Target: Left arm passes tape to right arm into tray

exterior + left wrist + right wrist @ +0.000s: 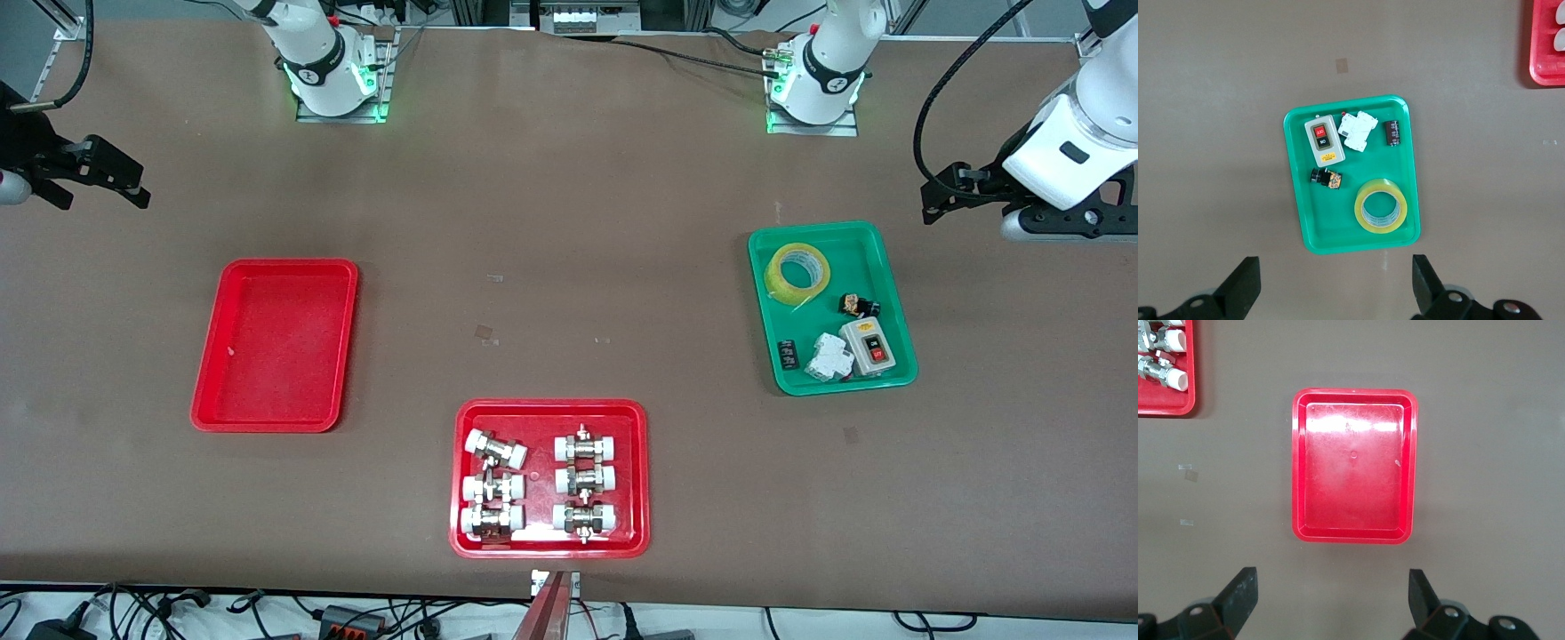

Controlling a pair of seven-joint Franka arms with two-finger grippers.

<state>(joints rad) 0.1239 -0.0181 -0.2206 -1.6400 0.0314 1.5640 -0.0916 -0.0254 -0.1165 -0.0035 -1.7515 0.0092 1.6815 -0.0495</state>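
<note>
The yellow tape (778,284) lies flat in a green tray (867,244), at the tray's end farthest from the front camera; the left wrist view looks down on the tape (1361,212) there. My left gripper (942,191) hangs open in the air beside that green tray, toward the left arm's end of the table, and it holds nothing (1335,283). The plain red tray (276,347) sits bare toward the right arm's end. My right gripper (102,200) hovers open and holds nothing (1331,593), with the red tray (1353,473) below it in the right wrist view.
The green tray (1338,227) also holds a grey switch box (869,342), a white breaker (829,357), a black cylinder (787,354) and a small black part (857,306). A second red tray (549,413) with white-capped metal fittings sits near the front camera's edge.
</note>
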